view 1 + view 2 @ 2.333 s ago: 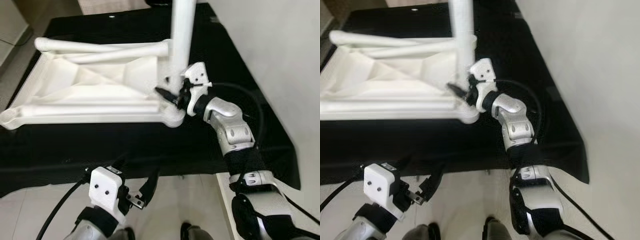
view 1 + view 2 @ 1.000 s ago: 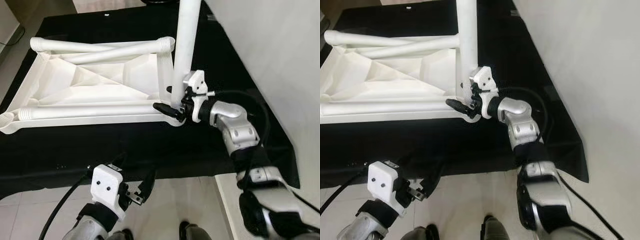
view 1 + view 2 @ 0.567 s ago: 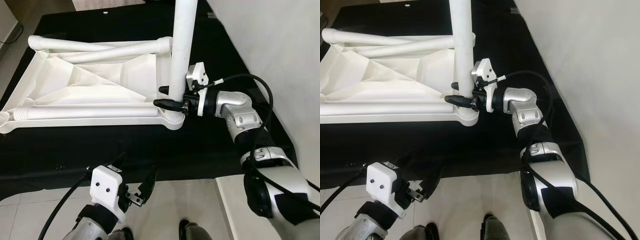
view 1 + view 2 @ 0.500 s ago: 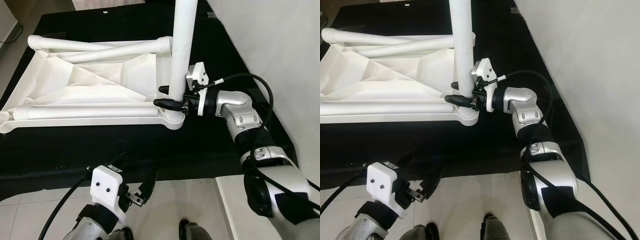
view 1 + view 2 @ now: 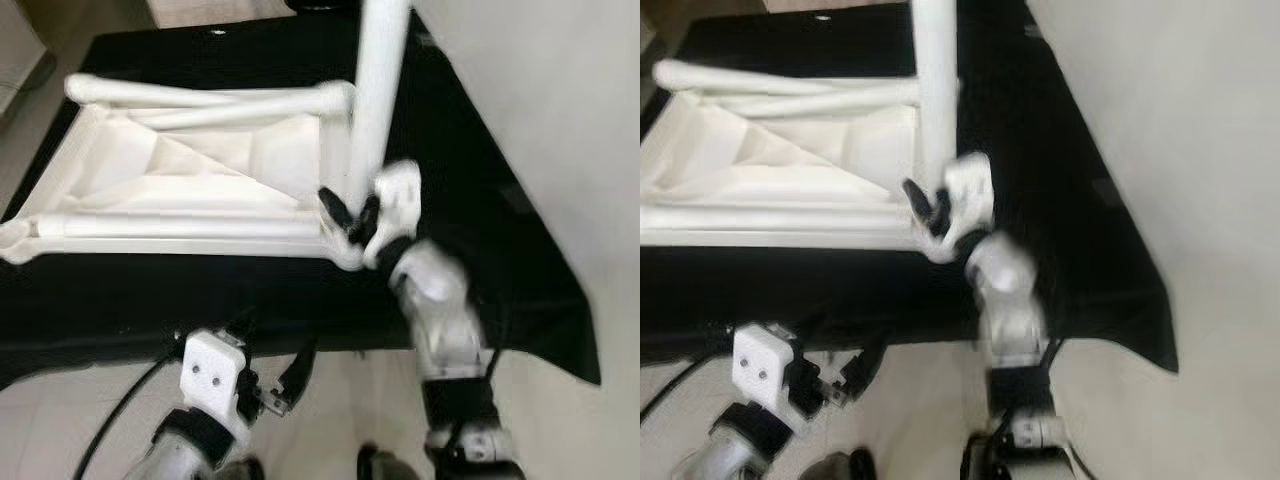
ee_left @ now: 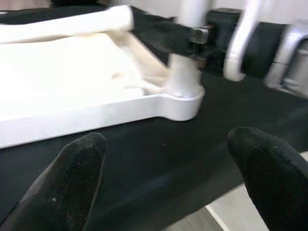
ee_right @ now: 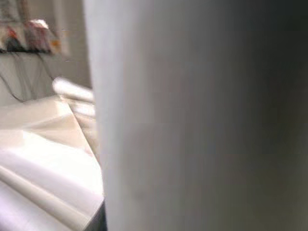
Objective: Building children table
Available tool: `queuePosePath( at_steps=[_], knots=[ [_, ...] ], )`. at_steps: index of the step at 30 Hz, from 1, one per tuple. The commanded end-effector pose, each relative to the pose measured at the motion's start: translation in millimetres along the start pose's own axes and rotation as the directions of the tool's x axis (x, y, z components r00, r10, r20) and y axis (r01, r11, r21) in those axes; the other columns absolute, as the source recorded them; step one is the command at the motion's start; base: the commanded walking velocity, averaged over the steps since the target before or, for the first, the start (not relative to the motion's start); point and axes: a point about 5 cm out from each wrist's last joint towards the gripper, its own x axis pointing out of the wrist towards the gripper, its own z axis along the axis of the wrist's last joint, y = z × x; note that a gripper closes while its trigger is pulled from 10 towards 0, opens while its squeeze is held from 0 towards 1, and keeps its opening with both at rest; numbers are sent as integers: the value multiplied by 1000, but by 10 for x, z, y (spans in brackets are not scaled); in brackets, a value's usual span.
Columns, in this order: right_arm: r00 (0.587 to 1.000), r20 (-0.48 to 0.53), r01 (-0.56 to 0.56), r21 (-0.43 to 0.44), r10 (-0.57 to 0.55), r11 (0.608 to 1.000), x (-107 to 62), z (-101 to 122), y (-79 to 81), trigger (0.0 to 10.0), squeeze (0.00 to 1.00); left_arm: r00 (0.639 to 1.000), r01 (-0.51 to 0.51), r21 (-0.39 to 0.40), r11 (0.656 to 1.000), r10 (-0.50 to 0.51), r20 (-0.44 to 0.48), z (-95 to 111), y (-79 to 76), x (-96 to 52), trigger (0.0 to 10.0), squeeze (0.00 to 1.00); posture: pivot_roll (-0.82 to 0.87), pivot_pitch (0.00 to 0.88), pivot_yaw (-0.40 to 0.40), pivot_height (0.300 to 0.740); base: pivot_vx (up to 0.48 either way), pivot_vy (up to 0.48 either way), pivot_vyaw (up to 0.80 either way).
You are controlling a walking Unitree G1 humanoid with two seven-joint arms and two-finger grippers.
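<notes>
The right gripper [image 5: 350, 215] is clasped round the foot of the upright leg [image 5: 378, 90], just above the corner socket [image 5: 345, 250] of the tabletop [image 5: 190, 175], which lies upside down. The arm is blurred, so how firmly the fingers bite cannot be told; the right wrist view has the leg pressed close against the lens. In my judgement the step is seating this leg in its socket, and it will go best if the leg is kept plumb while it is turned or pushed home (a tilted leg would likely bind at the rim). The grip sits low, near the joint, which should help to steer it. Two loose legs [image 5: 210, 95] lie along the far edge of the tabletop, waiting their turn.

The left gripper [image 5: 270, 375] hangs low by the near edge, fingers [image 6: 72, 178] spread wide and holding nothing; it might steady the tabletop if that slides.

Everything rests on a black cloth [image 5: 480, 170] spread over a work table above the pale tiled floor [image 5: 90, 440], with a light wall [image 5: 560, 120] close on the right, leaving that arm little room
</notes>
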Motion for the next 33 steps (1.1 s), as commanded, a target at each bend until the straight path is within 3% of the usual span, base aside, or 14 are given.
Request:
queuePosePath(
  at_steps=[1, 5, 6, 12, 13, 14, 20, 25, 26, 27, 29, 30, 31, 33],
  knots=[
    [991, -133, -7, 81, 17, 997, -88, -298, 262, 0, 0, 999, 3, -13, 1000, -3, -34, -73, 14, -16, 10000, 0, 15, 223, 32, 740, 0, 0, 0],
    [992, -118, -33, 90, 44, 995, 4, -280, 295, 0, 0, 999, 3, -13, 1000, -3, -35, -101, 36, 6, 10000, 0, 12, 210, 28, 740, 0, 0, 0],
    [991, -124, -37, 58, 44, 998, 87, -295, 208, 10000, 0, 999, -10, -4, 1000, 10, -34, -127, 68, 27, 10000, 0, 7, 186, 29, 740, 0, 0, 0],
    [985, -149, 84, -42, -89, 996, 58, -261, -80, 10000, 0, 999, -22, 4, 1000, 22, -35, -155, 103, 50, 10000, 0, 2, 177, 29, 740, 0, 0, 0],
    [977, -157, 134, -79, -145, 988, 34, -262, -200, 10000, 714, 999, -22, 4, 1000, 22, -37, -166, 111, 64, 10000, 0, -9, 163, 35, 740, 0, 0, 0],
    [965, -160, 189, -122, -207, 974, 10, -258, -381, 10000, 1000, 999, -20, 3, 1000, 20, -38, -178, 120, 77, 10000, 0, -11, 157, 34, 740, 0, 0, 0],
    [932, -155, 297, -192, -328, 935, -58, -207, -736, 10000, 1000, 999, -18, 1, 1000, 18, -41, -210, 145, 109, 10000, 0, -22, 142, 38, 740, 0, 0, 0],
    [924, -155, 316, -197, -348, 928, -92, -195, -791, 10000, 973, 999, -18, 1, 1000, 18, -42, -227, 156, 124, 10000, 0, -25, 130, 38, 740, 0, 0, 0],
    [928, -158, 309, -189, -339, 932, -126, -196, -787, 10000, 0, 999, -18, 2, 1000, 18, -41, -245, 168, 144, 10000, 0, -29, 122, 35, 740, 0, 0, 0],
    [928, -158, 309, -189, -339, 932, -126, -196, -787, 10000, 0, 999, -18, 2, 1000, 18, -41, -245, 168, 144, 10000, 0, -29, 122, 35, 740, 0, 0, 0],
    [968, -171, 165, -107, -182, 980, -257, -267, -480, 10000, 0, 999, -21, -3, 1000, 21, -43, -282, 205, 198, 10000, 0, -41, 107, 31, 740, 0, 0, 0],
    [968, -171, 165, -107, -182, 980, -257, -267, -480, 10000, 0, 999, -21, -3, 1000, 21, -43, -282, 205, 198, 10000, 0, -41, 107, 31, 740, 0, 0, 0],
    [984, -173, 31, -37, -36, 999, -431, -353, -212, 10000, 0, 999, -28, -3, 1000, 28, -47, -306, 244, 237, 10000, 0, -40, 93, 25, 740, 0, 0, 0],
    [985, -175, 4, -35, -10, 999, -491, -385, -160, 10000, 0, 998, -30, 0, 1000, 30, -50, -311, 254, 247, 10000, 0, -40, 93, 23, 740, 0, 0, 0]
  ],
)
